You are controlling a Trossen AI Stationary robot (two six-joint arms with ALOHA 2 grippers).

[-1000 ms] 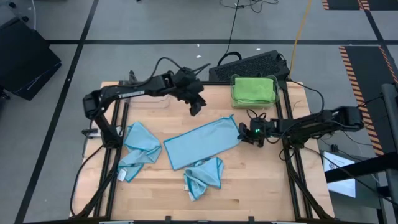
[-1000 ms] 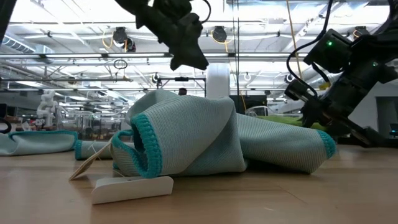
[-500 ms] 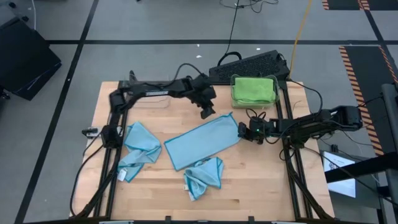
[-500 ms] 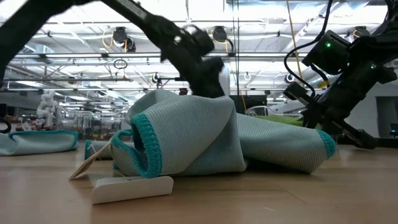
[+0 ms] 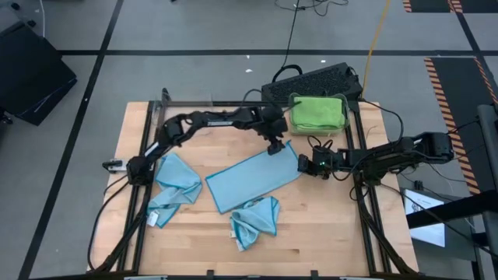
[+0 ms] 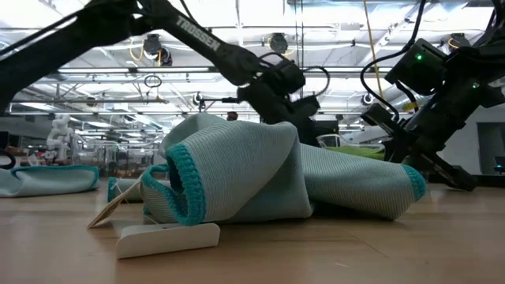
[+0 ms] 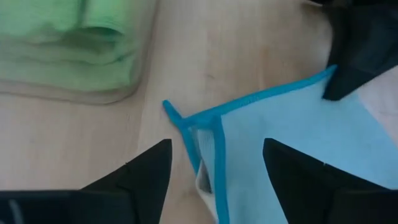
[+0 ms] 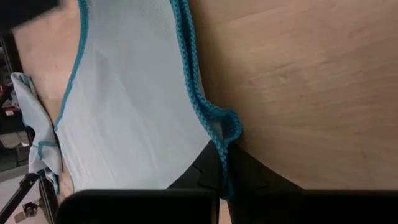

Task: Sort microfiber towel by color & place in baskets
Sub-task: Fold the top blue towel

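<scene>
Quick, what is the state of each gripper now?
Left gripper: open, over the flat blue towel's corner.
Right gripper: shut on the flat blue towel's edge.

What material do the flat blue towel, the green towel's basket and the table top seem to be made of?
Flat blue towel: soft knitted microfiber, matte, with a darker stitched teal edge. The right gripper pinches its corner; the left gripper is open over another corner.
Basket: apparently clear plastic; the table shows through its rim.
Table top: light wood, visible grain.
</scene>
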